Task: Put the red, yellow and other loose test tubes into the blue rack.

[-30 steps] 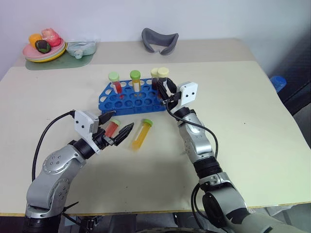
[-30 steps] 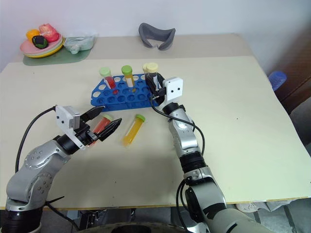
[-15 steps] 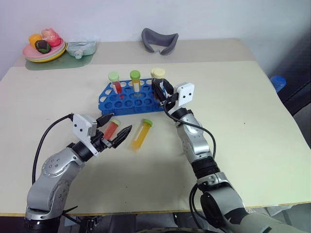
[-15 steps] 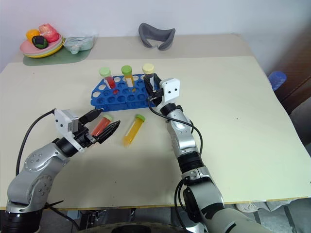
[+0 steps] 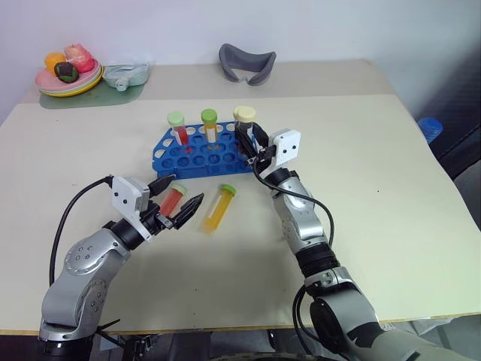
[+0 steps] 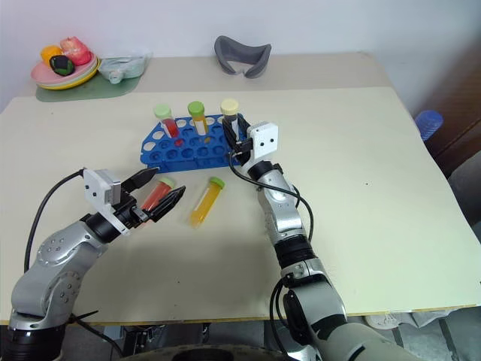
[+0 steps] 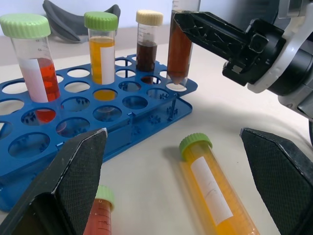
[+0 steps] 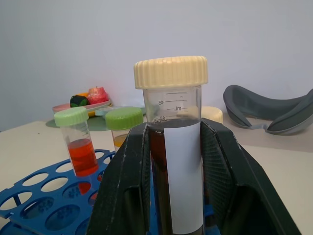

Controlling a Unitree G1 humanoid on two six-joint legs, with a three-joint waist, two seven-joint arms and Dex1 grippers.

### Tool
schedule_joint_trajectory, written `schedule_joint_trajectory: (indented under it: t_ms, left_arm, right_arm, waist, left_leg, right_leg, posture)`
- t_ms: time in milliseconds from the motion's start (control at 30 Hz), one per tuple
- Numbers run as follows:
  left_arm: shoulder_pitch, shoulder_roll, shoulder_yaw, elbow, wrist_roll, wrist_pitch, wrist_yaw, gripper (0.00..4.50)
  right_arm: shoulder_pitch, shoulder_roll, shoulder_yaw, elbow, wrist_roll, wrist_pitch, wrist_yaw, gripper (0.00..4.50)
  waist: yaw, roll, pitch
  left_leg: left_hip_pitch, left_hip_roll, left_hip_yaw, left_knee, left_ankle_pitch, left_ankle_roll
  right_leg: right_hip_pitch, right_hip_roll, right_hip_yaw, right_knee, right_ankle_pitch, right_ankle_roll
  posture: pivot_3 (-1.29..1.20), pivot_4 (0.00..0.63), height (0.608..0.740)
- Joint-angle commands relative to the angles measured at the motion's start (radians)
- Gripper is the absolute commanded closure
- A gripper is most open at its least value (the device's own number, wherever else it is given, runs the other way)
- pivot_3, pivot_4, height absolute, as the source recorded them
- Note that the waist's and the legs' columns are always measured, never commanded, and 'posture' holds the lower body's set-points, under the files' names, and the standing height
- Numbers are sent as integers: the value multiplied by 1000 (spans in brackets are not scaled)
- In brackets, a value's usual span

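A: Right tool (image 5: 250, 143) is clamped on the dark brown tube (image 7: 179, 46), tip at the blue rack's (image 5: 197, 153) corner hole.

B: If tilted, it could jam. Left tool (image 5: 179, 204) gapes over the red tube (image 5: 173, 200) on the bench.

The right gripper (image 5: 251, 144) is holding its dark tube (image 7: 180, 49) at a hole of the blue rack (image 5: 197, 152)
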Motion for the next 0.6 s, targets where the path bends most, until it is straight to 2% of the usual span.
schedule_joint_trajectory:
  t_ms: [33,600]
  left_arm:
    - [-7,10,12,-27,-1,-6,1,0]
    - [-6,12,17,-18,0,-13,-7,0]
  right_arm:
    - [13,18,6,-19,-1,2,5,3307]
    - [36,17,2,-43,11,11,19,3307]
  waist:
    - [0,0,0]
    - [0,0,0]
  left_leg:
    - [0,0,0,0,0,0]
    - [0,0,0,0,0,0]
  right_leg:
    - [0,0,0,0,0,0]
    - [0,0,0,0,0,0]
  posture:
    - [0,150,740]
    - [0,150,740]
